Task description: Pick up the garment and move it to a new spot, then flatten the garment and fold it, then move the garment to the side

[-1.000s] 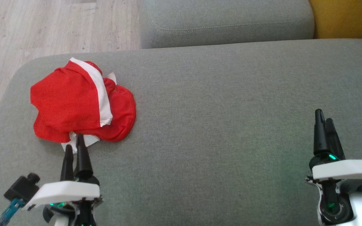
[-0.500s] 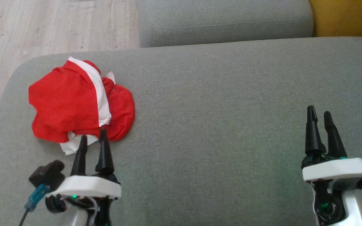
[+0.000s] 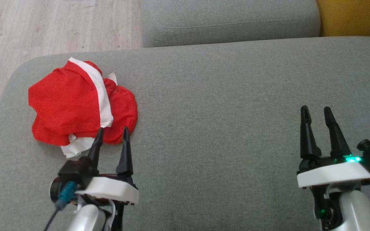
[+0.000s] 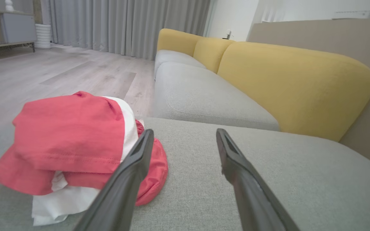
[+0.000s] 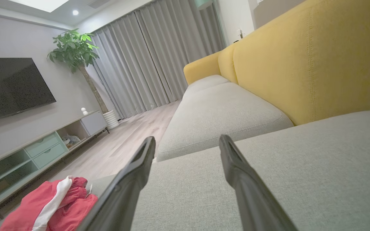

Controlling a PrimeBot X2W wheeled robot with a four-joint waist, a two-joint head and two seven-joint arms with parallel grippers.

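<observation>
Pick-up step: left gripper point(image 3: 113, 129), jaws spread and empty, sits at the red garment point(image 3: 69, 102), right gripper point(image 3: 315, 108) equally agape and empty, so next, nudge in and pinch cloth.

grey sofa seat cushions point(image 3: 236, 96), yellow backrest point(image 4: 287, 83) behind. light wood floor point(image 3: 43, 29) off left. further back: grey curtains point(image 5: 146, 64), wall TV point(image 5: 8, 86), leafy potted plant point(image 5: 74, 48), low cabinet point(image 5: 43, 144).

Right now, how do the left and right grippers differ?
The left gripper is at the garment's near edge; the right gripper is over bare sofa cushion, far from it. The right gripper reaches slightly farther forward than the left. Both are open, holding nothing.
</observation>
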